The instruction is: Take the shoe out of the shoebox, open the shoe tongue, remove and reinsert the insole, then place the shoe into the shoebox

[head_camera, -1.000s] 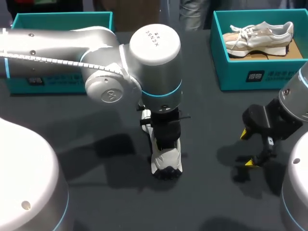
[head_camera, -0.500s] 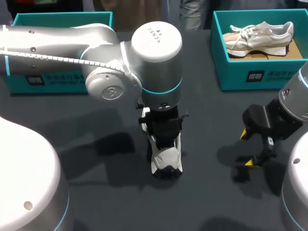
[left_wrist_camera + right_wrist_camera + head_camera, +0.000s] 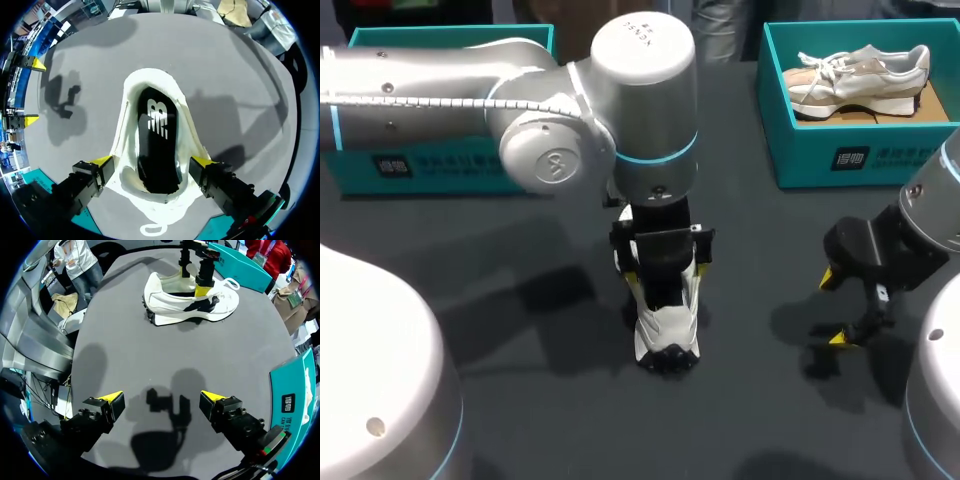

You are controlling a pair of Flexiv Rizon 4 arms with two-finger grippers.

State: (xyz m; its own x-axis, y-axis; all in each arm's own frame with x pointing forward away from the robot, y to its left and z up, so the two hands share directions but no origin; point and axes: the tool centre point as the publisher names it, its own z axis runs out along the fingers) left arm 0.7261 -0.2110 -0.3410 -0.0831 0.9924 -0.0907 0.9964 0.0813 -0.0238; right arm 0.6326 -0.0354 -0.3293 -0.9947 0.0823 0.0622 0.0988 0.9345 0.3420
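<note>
Seen from above, the left arm (image 3: 620,110) covers the toe half of the white sneaker (image 3: 667,330). Its rounded heel and knobbly black tread show. The sneaker stands on the dark matte surface (image 3: 520,400), well apart from the right shoebox (image 3: 850,155), a teal box holding a beige laced sneaker (image 3: 860,72). The left shoebox (image 3: 440,45) is mostly hidden. The left hand (image 3: 151,161) is spread, one finger on each side of the padded collar, above the smooth black insole (image 3: 157,135). The right hand (image 3: 162,399) hangs with its fingers apart over its own shadow.

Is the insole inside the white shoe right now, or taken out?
Inside: the black insole lies within the opening of the white shoe.
</note>
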